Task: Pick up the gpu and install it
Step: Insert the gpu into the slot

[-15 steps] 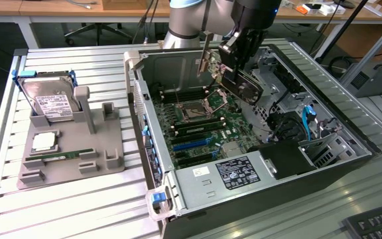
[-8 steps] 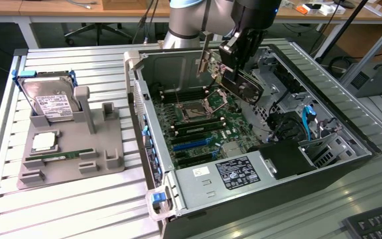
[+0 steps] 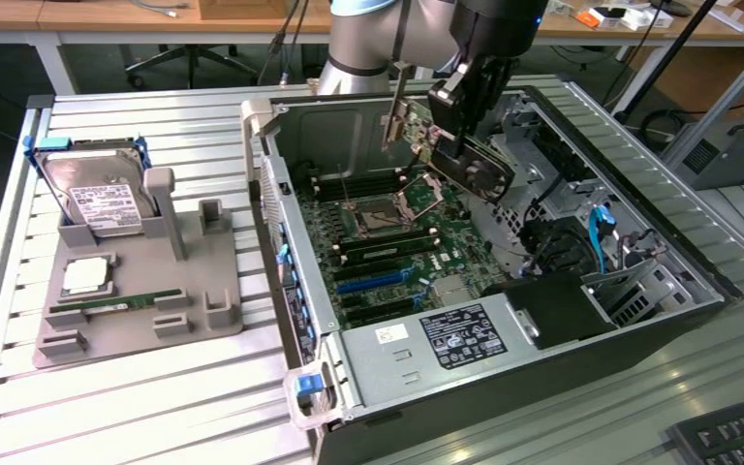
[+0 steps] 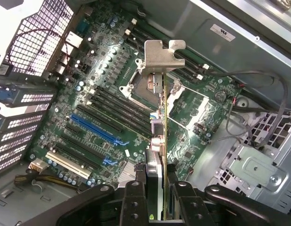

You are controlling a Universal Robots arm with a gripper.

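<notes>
The gripper [image 4: 158, 190] is partly closed, its jaws pinching the gpu [image 4: 163, 117] by its two flat faces. The card hangs edge-on inside the open computer case [image 3: 682, 320], above the motherboard [image 4: 103, 108] and clear of it. Its silver end bracket [image 4: 161, 55] points away from the gripper.

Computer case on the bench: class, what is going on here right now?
The robot arm's gripper is clamped on the gpu, holding it inside the open computer case, above the motherboard. The card is not yet seated in any slot. A hard drive sits in the gray holder beside the case.
</notes>
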